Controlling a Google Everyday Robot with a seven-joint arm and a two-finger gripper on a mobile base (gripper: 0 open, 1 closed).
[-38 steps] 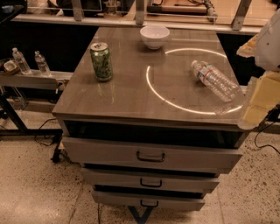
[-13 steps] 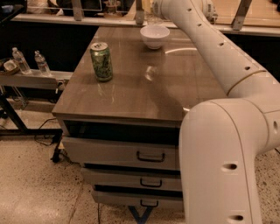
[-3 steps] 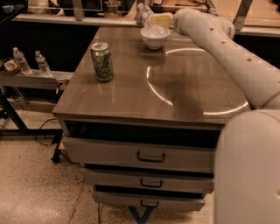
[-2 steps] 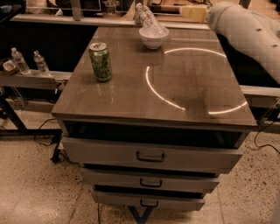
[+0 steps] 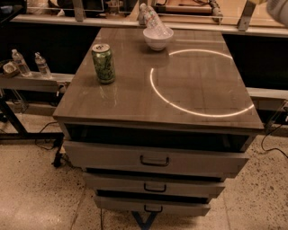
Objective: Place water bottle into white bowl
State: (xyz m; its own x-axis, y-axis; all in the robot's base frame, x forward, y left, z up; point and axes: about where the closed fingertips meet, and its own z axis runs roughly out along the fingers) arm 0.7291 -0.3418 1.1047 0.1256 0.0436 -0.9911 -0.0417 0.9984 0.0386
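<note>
The water bottle is clear ribbed plastic. It stands tilted in the white bowl, its lower end inside the bowl and its upper end leaning back-left over the rim. The bowl sits at the far middle of the grey-brown cabinet top. My gripper is out of view. Only a bit of my white arm shows at the top right corner, well away from the bowl.
A green can stands upright on the left part of the top. A bright ring of light lies on the right part. Two small clear bottles stand on a low shelf at the left. Three drawers stand slightly open below.
My arm has drawn back from the bowl to the upper right and almost left the view. The water bottle stays leaning in the white bowl, let go.
</note>
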